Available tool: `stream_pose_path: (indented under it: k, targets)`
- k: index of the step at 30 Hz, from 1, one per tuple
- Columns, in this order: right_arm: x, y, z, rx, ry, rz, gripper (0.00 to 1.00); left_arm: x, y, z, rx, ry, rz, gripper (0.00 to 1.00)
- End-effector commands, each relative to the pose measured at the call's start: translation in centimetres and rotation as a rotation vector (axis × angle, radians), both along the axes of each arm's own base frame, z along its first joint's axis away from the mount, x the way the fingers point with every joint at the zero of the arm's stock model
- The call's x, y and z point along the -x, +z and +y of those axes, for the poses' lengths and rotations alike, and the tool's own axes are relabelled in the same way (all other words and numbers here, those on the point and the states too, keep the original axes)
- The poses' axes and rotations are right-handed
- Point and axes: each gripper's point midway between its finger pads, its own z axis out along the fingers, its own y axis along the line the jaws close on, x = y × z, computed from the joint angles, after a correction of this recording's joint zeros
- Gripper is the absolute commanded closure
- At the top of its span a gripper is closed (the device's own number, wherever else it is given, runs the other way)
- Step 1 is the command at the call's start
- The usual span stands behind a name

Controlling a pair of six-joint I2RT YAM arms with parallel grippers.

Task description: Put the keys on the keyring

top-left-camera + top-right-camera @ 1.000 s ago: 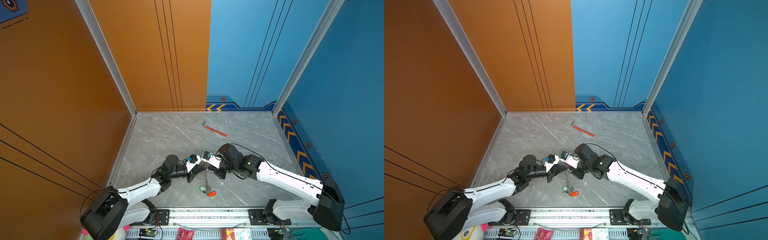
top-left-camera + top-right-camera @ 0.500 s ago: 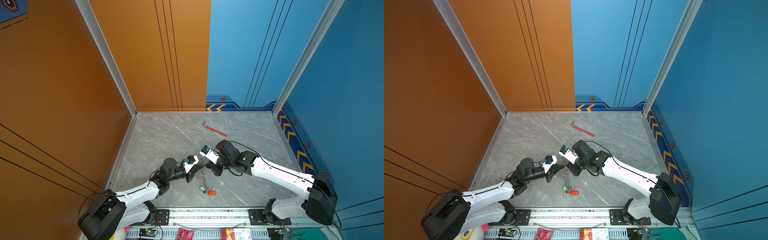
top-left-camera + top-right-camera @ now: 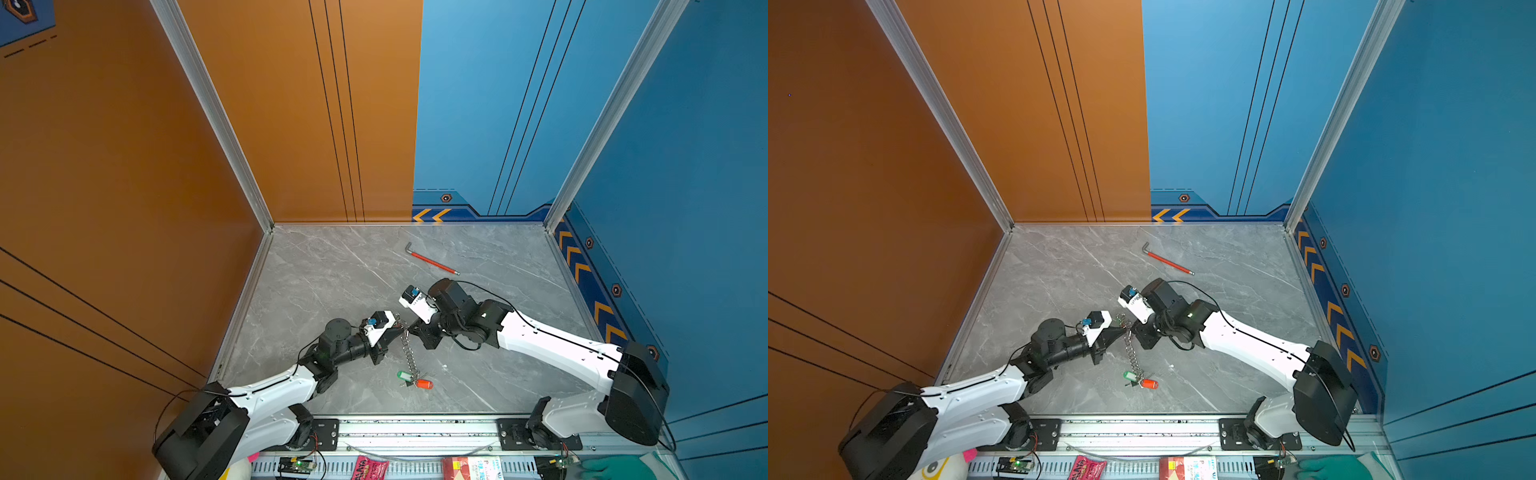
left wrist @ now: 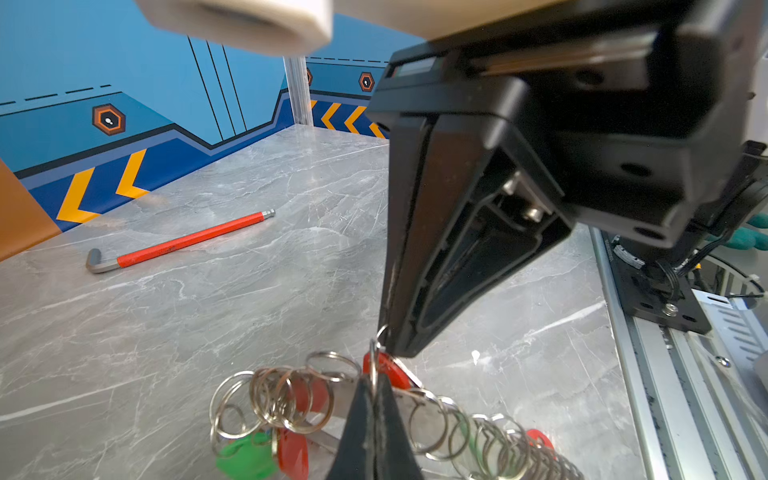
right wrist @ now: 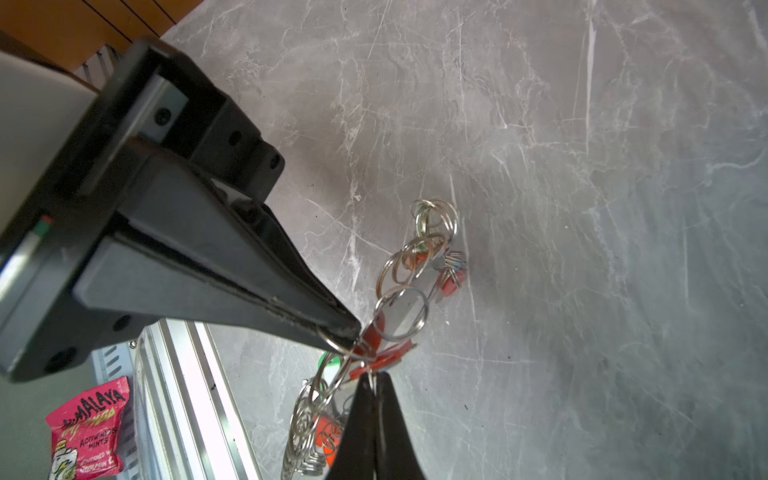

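Note:
The keyring (image 3: 408, 353) is a silver chain of linked rings, hanging from the two gripper tips to the table in both top views (image 3: 1133, 357). Keys with a green tag (image 3: 403, 375) and an orange tag (image 3: 424, 384) lie at its lower end. My left gripper (image 4: 374, 388) is shut on a thin ring at the chain's top. My right gripper (image 5: 371, 379) is shut on a thin ring beside an orange-tagged key (image 5: 384, 358). The two tips almost touch above the table (image 3: 405, 329). Rings (image 4: 286, 399) and a green tag (image 4: 245, 457) dangle below.
A red-sleeved hex wrench (image 3: 432, 262) lies on the grey marble table (image 3: 332, 274) toward the back, well away from both arms. Orange and blue walls enclose the table on three sides. A metal rail (image 3: 415, 428) runs along the front edge.
The right wrist has swung slightly toward the back wall and the left arm has drawn back a little. Both stay shut on the chain. The tagged keys on the table have not moved.

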Motion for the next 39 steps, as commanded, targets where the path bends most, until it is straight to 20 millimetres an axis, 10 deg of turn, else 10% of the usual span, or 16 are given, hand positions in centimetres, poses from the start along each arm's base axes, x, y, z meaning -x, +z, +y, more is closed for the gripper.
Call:
stream_pose_path:
  k: [1, 39]
  targets:
    - [-0.9, -1.0, -0.9, 0.05, -0.065, 0.014, 1.0, -0.2, 2.8, 0.1, 0.061, 0.015, -0.11, 1.0]
    - [-1.2, -2.7, 0.0, 0.046, -0.082, 0.026, 1.0, -1.4, 4.2, 1.9, 0.147, 0.122, -0.119, 1.0]
